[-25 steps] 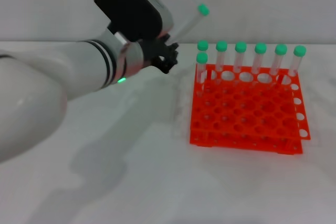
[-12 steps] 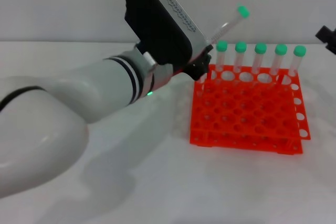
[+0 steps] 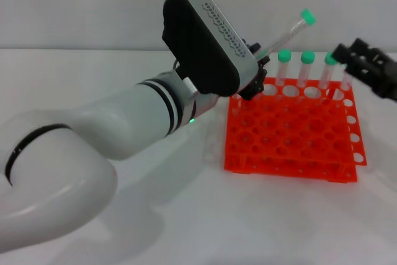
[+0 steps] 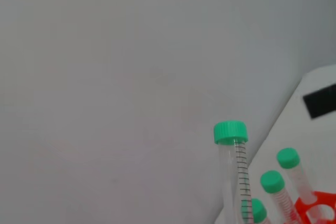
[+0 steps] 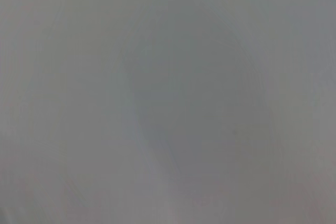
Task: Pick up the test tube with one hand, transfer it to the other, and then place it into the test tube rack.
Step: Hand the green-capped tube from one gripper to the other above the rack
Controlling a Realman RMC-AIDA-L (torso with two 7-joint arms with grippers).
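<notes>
The left pincer [image 3: 255,77] is up over the back-left corner of the orange rack [image 3: 291,130], pinching the test tube [image 3: 286,32] by its lower end, and that tube is in the air, not in any hole. Look at the way it lies: it slants up and away from the left pincer toward the robot's right, green cap at the high end, tapered end buried in the black claws. In the left wrist view the tube [image 4: 233,166] stands with its graduation marks plain and the cap clear of everything, the capped tubes already in the rack just beyond it. Over on the right, the right pincer [image 3: 348,55] hangs above the far right corner of the rack, its claws aimed toward the tube; those claws are spread wide. Its own camera sees only blank grey, so no help there. The thing that matters, I'd say, is that the cap end points toward the right pincer, with a gap still open between them above the back row of tubes [image 3: 304,66]. The free upper stretch of the tube looks like the natural place for the right side to take hold. The white surface [image 3: 186,215] below lies bare around the rack.
</notes>
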